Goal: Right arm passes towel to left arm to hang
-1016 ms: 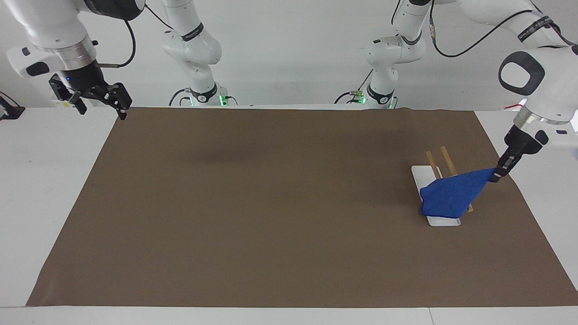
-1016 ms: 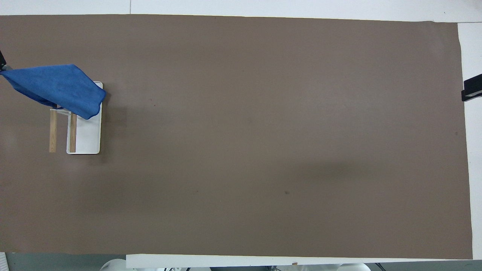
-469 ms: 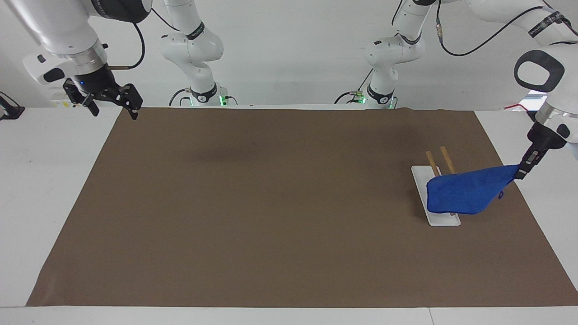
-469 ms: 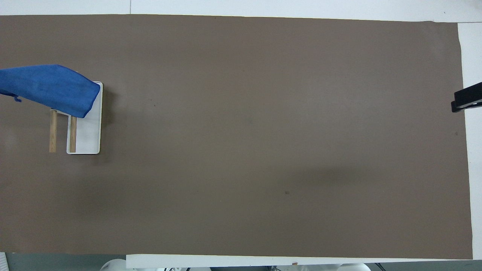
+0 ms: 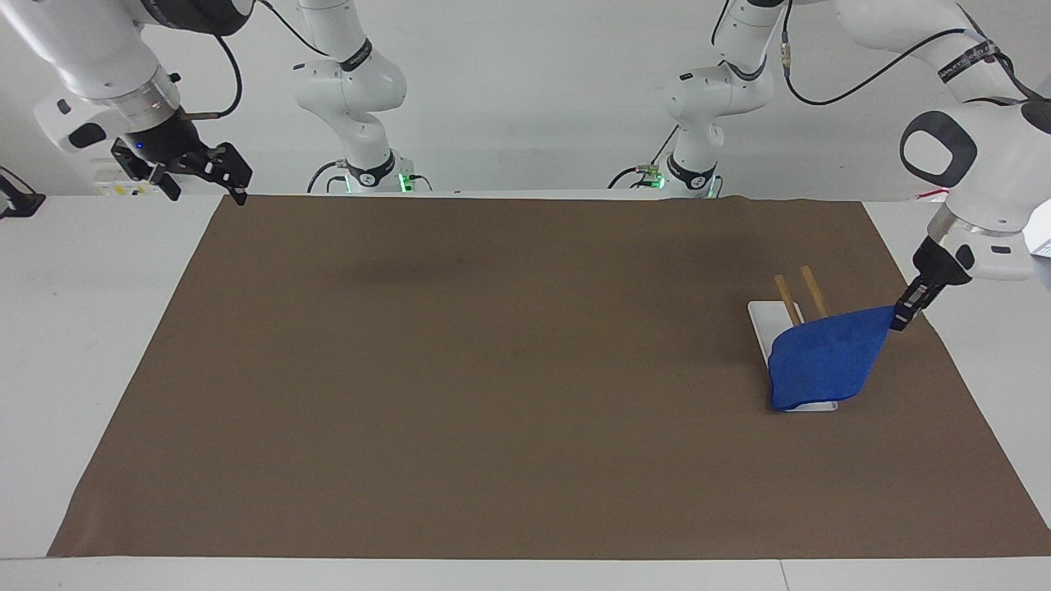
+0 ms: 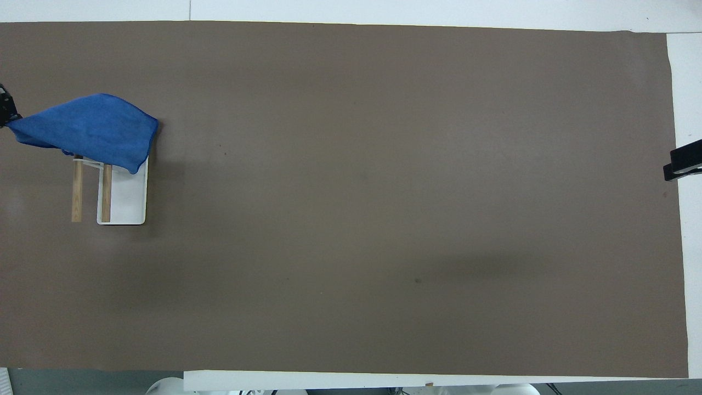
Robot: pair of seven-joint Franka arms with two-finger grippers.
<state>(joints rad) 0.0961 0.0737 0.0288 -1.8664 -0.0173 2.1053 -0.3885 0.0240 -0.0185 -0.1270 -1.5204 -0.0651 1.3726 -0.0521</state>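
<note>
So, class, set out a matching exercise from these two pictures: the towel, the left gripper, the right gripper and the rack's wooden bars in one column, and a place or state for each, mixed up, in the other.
Things
1. towel
2. left gripper
3. right gripper
4. wooden bars

Places or states
A. holds nothing, up at the right arm's end of the table
B. run level above a white base
C. draped over the rack
D. shut on a blue corner

Pairs: 1-C, 2-D, 3-A, 4-B
</note>
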